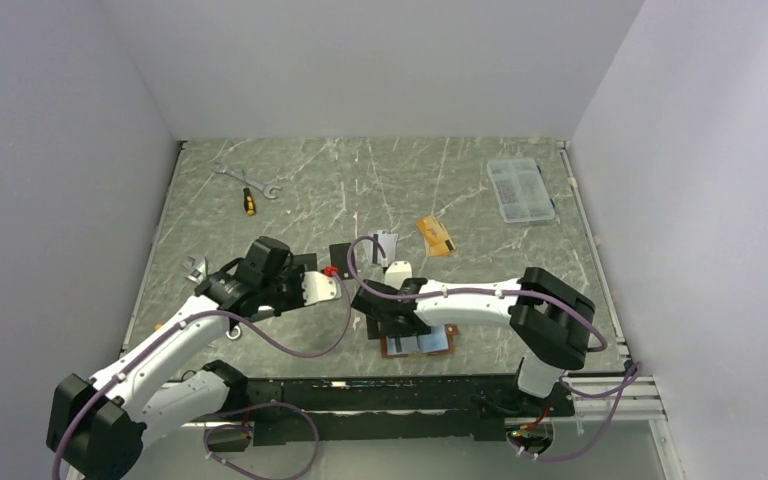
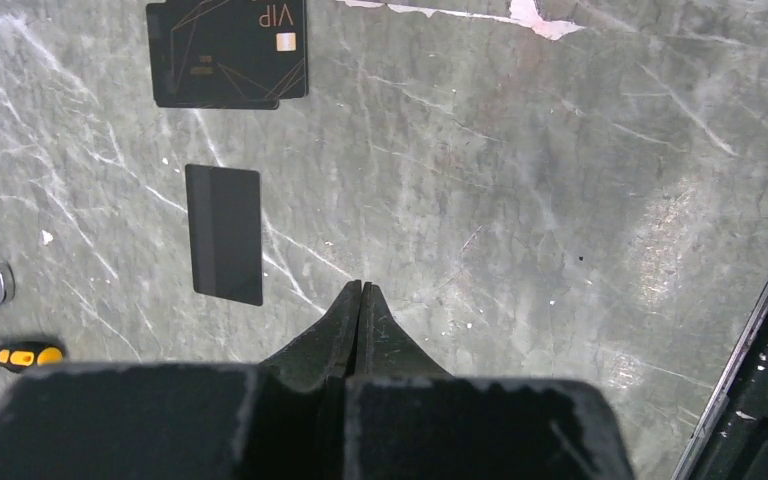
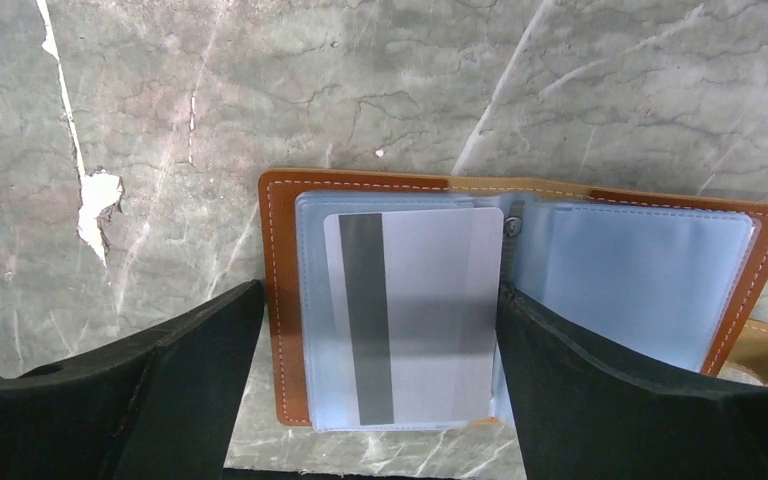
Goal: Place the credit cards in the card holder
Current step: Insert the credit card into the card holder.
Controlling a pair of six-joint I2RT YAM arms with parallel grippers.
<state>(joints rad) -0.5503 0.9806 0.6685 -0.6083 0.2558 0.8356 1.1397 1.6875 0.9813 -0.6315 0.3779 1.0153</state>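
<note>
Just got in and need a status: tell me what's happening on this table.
The right claw stands open astride a silver-grey card with a black stripe, lying on one page of the open tan leather card holder. The left claw is shut, holding nothing, above the grey marbled table near black cards. An orange card lies farther back.

Colours in the right wrist view
Tan-brown card holder [image 3: 278, 240], white-stitched, pale-blue sleeves; centre, silver-grey card [image 3: 430, 300], dark stripe; grey-green, white-veined table [image 3: 360, 80].

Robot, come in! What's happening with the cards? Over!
Left jaws shut. Right jaws open astride silver card on open card holder. Black cards, orange card not yet in. Nothing blocking.
</note>
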